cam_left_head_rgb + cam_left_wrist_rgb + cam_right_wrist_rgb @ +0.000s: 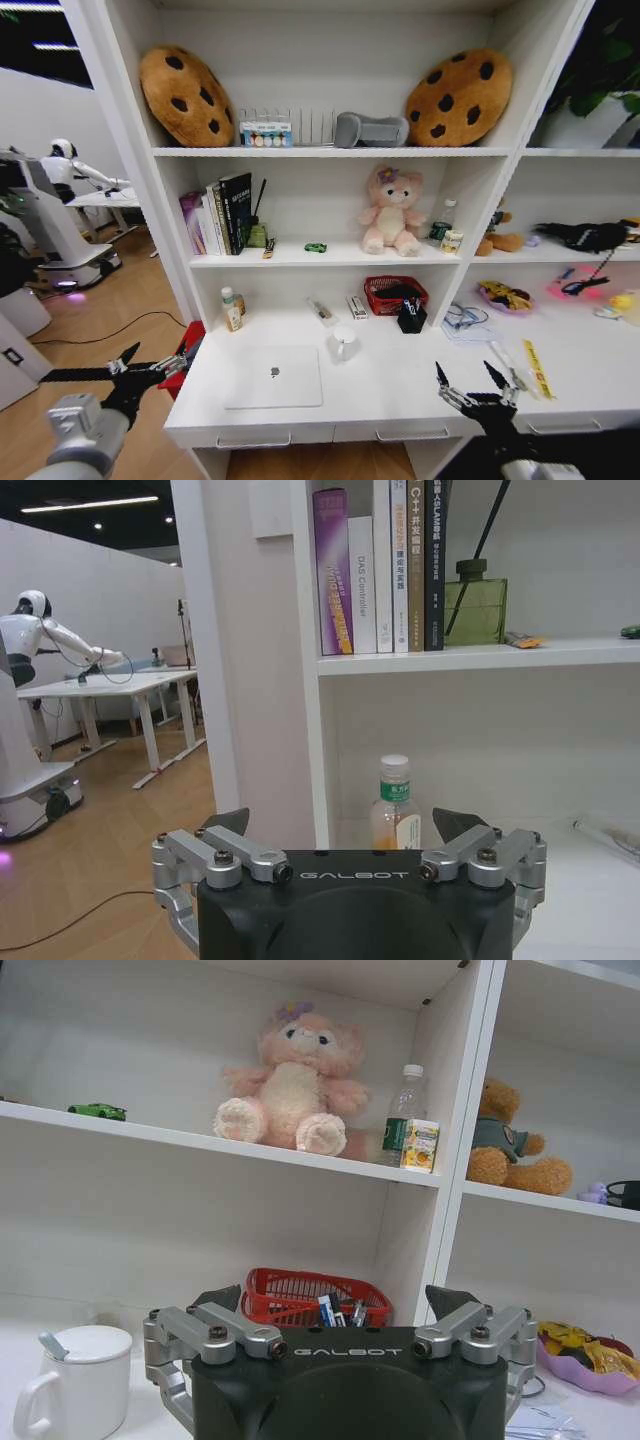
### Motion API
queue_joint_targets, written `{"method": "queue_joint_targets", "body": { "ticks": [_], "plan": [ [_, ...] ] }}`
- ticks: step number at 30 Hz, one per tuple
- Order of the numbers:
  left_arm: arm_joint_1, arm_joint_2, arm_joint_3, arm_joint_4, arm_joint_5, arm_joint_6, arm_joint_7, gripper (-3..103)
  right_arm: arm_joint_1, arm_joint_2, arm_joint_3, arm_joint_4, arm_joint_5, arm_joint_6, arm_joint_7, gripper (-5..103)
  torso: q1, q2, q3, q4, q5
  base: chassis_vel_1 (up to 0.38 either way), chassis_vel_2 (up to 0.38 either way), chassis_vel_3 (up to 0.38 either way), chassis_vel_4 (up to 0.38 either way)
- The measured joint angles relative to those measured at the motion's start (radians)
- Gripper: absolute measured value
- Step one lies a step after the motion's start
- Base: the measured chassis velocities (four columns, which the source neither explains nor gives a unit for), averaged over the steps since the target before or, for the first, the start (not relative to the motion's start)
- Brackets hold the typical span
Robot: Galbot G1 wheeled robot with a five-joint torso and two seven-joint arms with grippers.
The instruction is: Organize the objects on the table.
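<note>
Left tool (152, 365) hangs off the left end of the surface (400, 385), over the floor, its fingers spread wide w/ nothing in them. From there the laptop (275, 377) lies to its right and a bit further in, flat and closed, near the front edge. The laptop's long side runs left to right, along the front edge. So the left arm looks like the nearer one for the laptop (just my guess).

Right tool (472, 384) sits low at the front edge, right of the middle, fingers also spread and empty. Just beside it, to the right, a long yellow strip and a thin thing in clear wrapping lie on the surface, pointing mostly front to back w/ a slant. The right arm is nearer to those.

The little green car (316, 247) is up on the shelf, left of the pink bear (392, 212), well above both tools. It sits about in the middle between them, so I can't tell which arm is closer.

A white mug (344, 343) stands just behind the laptop's right corner, not touching it.
</note>
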Motion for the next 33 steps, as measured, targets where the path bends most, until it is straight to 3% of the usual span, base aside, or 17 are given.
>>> {"method": "queue_joint_targets", "body": {
  "ticks": [11,13,16,24,27,29,31,33],
  "plan": [
    [0.0,0.0,0.0,0.0,0.0,0.0,0.0,100,0.0,0.0,0.0,0.0,0.0,0.0,0.0,100,0.0,0.0,0.0,0.0,0.0006,0.162,-0.167,-0.164,0.18],
    [0.0,0.0,0.0,0.0,0.0,0.0,0.0,100,0.0,0.0,0.0,0.0,0.0,0.0,0.0,100,0.0,0.0,0.0,0.0001,-0.0006,0.259,-0.26,-0.26,0.239],
    [0.0,0.0,0.0,0.0,0.0,0.0,0.001,100,0.0,0.0,0.0,0.0,0.0,0.0,0.0,100,0.0,0.0,0.0,-0.0001,0.0008,0.273,-0.26,-0.266,0.268],
    [0.0,0.0,0.0,0.0,0.0,0.0,0.001,100,0.0,0.0,0.0,0.0,0.0,0.0,0.0,100,0.0,0.0,0.0,0.0001,-0.0007,0.316,-0.333,-0.329,0.327],
    [0.0,0.0,0.0,0.0,0.0,0.0,0.001,100,0.0,0.0,0.0,0.0,0.0,0.0,0.0,100,-0.002,0.001,-0.001,-0.0001,0.001,0.275,-0.299,-0.304,0.281],
    [0.0,0.0,0.0,0.0,0.0,0.0,0.0,100,0.0,0.0,0.0,0.0,0.0,0.0,0.0,100,-0.002,0.001,-0.001,0.0009,-0.0009,0.188,-0.05,-0.203,0.245],
    [0.0,0.0,0.0,0.0,0.0,0.0,0.0,100,0.0,0.0,0.0,0.0,0.0,0.0,0.0,100,-0.002,0.001,-0.001,-0.0006,0.0005,0.027,-0.03,-0.111,0.09],
    [0.0,0.0,0.0,0.0,0.0,0.0,0.0,100,0.0,0.0,0.0,0.0,0.0,0.0,0.0,100,-0.001,0.001,0.0,-0.0005,0.0006,-0.021,-0.009,-0.095,0.032]
  ]
}}
